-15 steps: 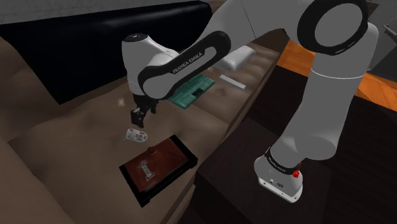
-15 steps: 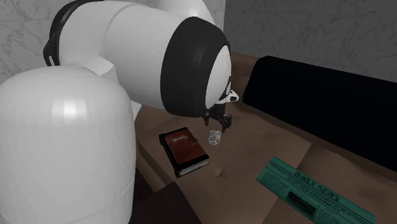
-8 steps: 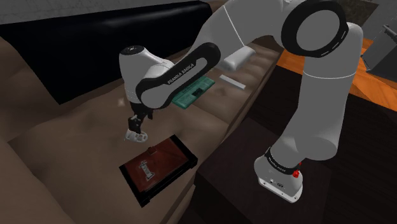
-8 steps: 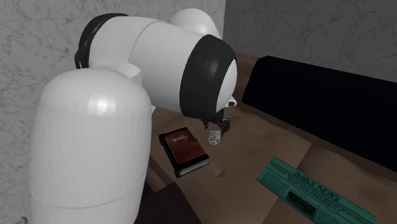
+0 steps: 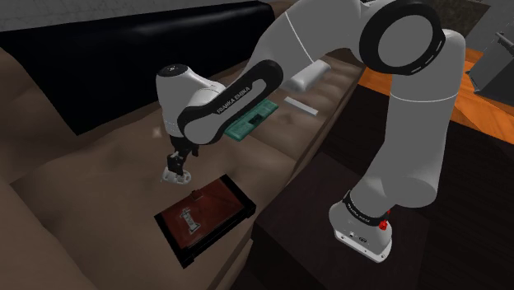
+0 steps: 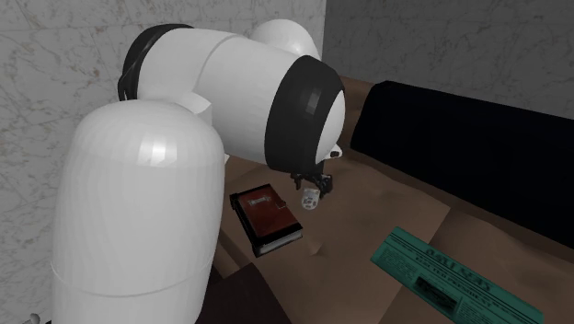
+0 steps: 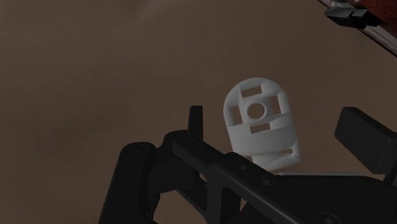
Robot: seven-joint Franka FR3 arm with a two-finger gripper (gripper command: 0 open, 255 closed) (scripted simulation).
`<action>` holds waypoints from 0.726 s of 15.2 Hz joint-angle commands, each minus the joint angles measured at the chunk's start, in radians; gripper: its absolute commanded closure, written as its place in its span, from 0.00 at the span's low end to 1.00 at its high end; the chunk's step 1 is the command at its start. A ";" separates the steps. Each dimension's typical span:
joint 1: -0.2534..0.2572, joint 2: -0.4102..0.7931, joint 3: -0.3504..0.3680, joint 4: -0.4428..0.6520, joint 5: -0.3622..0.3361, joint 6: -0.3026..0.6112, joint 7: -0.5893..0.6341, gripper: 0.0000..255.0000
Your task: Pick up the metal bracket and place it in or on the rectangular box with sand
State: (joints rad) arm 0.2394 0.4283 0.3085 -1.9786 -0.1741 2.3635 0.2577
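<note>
The hand (image 5: 176, 167) sits low over the white bracket (image 7: 259, 124), its fingers apart on either side and not touching it. The bracket lies on the brown sofa seat (image 5: 107, 181), near the reddish box (image 5: 222, 198). Gripping, lifting and placing are all left to do.

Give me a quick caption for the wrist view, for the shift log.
Open hand straddling the white bracket on the brown surface, not yet closed on it.

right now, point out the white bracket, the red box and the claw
white bracket (image 7: 267, 143): wrist view, flat plate below its round hole
red box (image 5: 218, 199): shoulder view, bare red top
claw (image 5: 176, 165): shoulder view, midway between its fingertips
</note>
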 commanded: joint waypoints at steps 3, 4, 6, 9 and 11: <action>0.000 0.000 0.000 0.000 0.000 0.000 0.000 1.00; 0.000 0.000 0.000 0.000 0.000 0.000 0.000 1.00; 0.000 0.000 0.000 0.000 0.000 0.000 0.000 1.00; 0.000 0.000 0.000 0.000 0.000 0.000 0.000 1.00; 0.000 0.000 0.000 0.000 0.000 0.000 0.000 1.00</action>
State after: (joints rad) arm 0.2394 0.4283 0.3085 -1.9786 -0.1741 2.3635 0.2577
